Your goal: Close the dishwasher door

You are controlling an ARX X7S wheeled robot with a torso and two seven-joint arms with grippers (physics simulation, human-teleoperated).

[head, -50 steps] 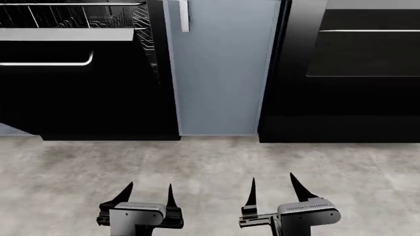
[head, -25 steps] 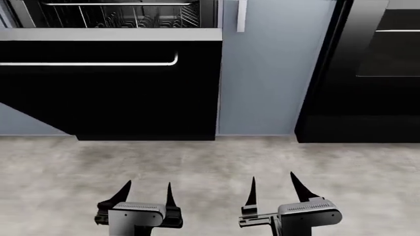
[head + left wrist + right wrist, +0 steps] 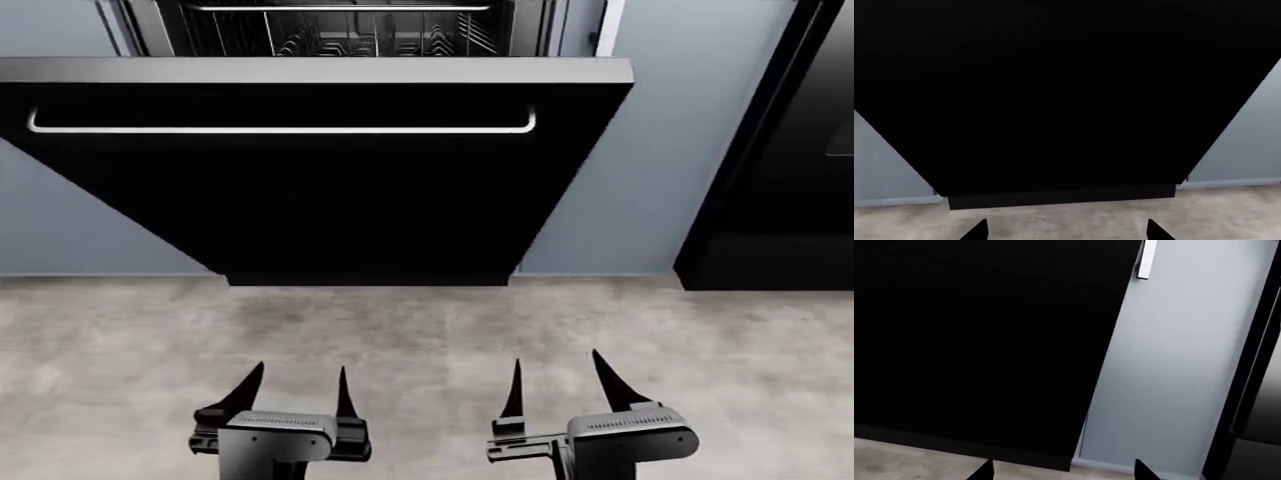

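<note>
The dishwasher door [image 3: 360, 190] is a glossy black panel with a silver top edge and a long thin silver bar handle [image 3: 280, 129]. It hangs open, tilted out toward me, with wire racks [image 3: 347, 30] showing behind it. The same black panel fills the left wrist view [image 3: 1067, 100] and most of the right wrist view [image 3: 981, 340]. My left gripper [image 3: 296, 383] and right gripper [image 3: 555, 377] hover low over the floor in front of the door. Both are open and empty, well short of the panel.
A grey-blue cabinet door [image 3: 641, 200] with a vertical silver handle [image 3: 1146, 260] stands right of the dishwasher. A black oven front [image 3: 787, 180] is at the far right. Mottled beige floor [image 3: 427, 330] lies between me and the cabinets.
The head view has shifted left along the cabinets, so the dishwasher door has moved from the left edge to the centre. Both grippers keep the same open pose.
</note>
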